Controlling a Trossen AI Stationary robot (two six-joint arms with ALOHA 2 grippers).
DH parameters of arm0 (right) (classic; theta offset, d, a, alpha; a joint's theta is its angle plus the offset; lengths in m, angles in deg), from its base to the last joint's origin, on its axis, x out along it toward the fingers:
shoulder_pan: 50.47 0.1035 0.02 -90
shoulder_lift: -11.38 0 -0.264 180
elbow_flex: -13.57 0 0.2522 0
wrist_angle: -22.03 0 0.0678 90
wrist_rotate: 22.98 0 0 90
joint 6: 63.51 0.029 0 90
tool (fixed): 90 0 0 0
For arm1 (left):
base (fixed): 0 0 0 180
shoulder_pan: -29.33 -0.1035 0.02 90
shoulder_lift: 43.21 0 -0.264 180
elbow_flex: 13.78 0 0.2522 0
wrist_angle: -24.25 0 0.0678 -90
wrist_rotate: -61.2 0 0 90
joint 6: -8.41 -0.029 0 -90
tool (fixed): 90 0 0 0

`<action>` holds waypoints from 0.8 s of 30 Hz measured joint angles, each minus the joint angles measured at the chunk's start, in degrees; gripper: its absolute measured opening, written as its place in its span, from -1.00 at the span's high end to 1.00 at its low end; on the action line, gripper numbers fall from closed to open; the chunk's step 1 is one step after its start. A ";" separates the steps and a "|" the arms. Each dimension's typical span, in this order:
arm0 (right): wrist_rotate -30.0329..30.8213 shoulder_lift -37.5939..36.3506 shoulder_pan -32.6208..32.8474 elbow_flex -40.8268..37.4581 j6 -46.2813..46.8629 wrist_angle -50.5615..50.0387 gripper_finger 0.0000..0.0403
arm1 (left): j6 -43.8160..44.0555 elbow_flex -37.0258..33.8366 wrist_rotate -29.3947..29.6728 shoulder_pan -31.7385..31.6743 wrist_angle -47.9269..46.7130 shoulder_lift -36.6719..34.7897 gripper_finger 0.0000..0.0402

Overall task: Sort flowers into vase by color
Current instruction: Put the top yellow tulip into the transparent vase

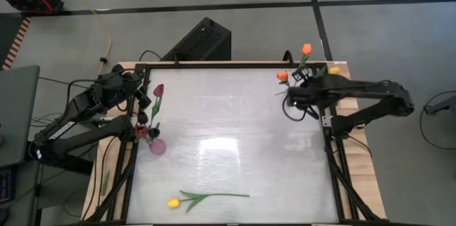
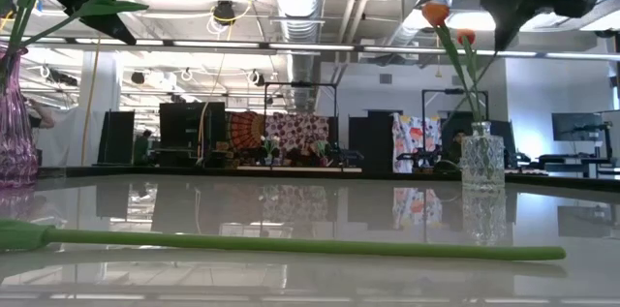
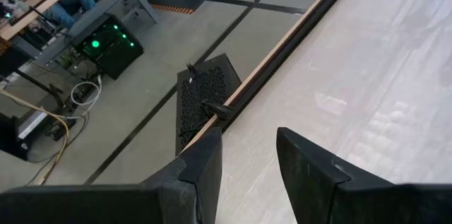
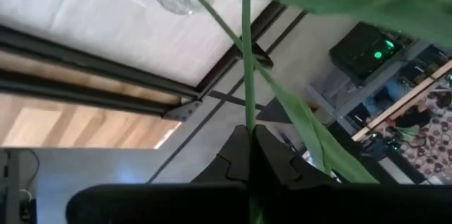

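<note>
Lying flat near the table's front edge, a yellow-headed artificial tulip (image 1: 174,202) with a long green stem waits unsorted, its stem stretching right across the pale glossy tabletop (image 1: 228,147); it looks to be the only flower left to place. Farther back on the left, a pink-purple glass vase (image 1: 157,145) holds a dark maroon tulip (image 1: 158,90), so that colour seems to have its home there. The left gripper (image 3: 247,157) hangs just beyond the vase near the left rim, fingers parted and holding nothing, probably clear of its last drop. At the far right corner, a clear cut-glass vase (image 2: 482,162) carries two orange tulips (image 1: 306,49). The right gripper (image 4: 248,155) hovers beside it, fingers pinched tight on the thin green stem of a yellow tulip (image 1: 334,70), held high on the stem, apparently so the stem end can be steered into the narrow mouth.
</note>
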 joint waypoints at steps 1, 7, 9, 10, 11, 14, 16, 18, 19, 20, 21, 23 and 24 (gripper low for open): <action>-0.02 -0.48 -0.75 0.29 -1.31 0.06 0.86 | 0.00 0.02 0.00 0.00 0.00 0.00 0.38; -0.09 -2.82 -5.55 1.51 -8.71 0.06 0.85 | 0.00 0.02 0.24 0.00 -0.02 0.00 0.38; -0.17 -3.70 -7.17 1.51 -9.07 0.00 0.83 | 0.00 0.00 0.33 0.00 -0.02 0.00 0.38; -0.17 -4.11 -7.97 1.51 -9.11 0.04 0.83 | -0.02 0.00 0.35 0.00 -0.02 0.00 0.38; -0.20 -4.57 -8.77 1.51 -9.70 0.04 0.83 | -0.01 0.02 0.41 0.00 -0.02 0.00 0.38; -0.24 -6.02 -10.66 1.51 -13.33 0.02 0.84 | -0.02 0.02 0.52 0.00 -0.02 0.00 0.38; -0.26 -6.91 -11.72 1.51 -15.61 0.02 0.84 | -0.02 0.02 0.77 0.00 -0.02 0.00 0.38; -0.26 -7.54 -12.75 1.51 -17.34 0.02 0.84 | -0.02 0.02 1.11 -0.02 -0.02 0.00 0.38; -0.26 -7.74 -13.24 1.51 -17.89 0.01 0.84 | -0.02 0.00 1.18 -0.02 -0.04 0.00 0.38; -0.26 -7.86 -13.64 1.51 -18.03 0.02 0.84 | -0.02 0.02 1.18 -0.02 -0.02 0.00 0.38; -0.30 -7.98 -14.02 1.51 -18.12 0.03 0.84 | -0.02 0.00 1.18 -0.02 -0.02 0.00 0.38; -0.48 -8.03 -14.68 1.51 -18.55 0.03 0.84 | -0.04 0.02 1.63 -0.02 -0.04 0.00 0.38; -0.59 -8.02 -14.89 1.51 -19.02 0.04 0.84 | -0.06 0.01 1.90 -0.02 -0.03 0.00 0.38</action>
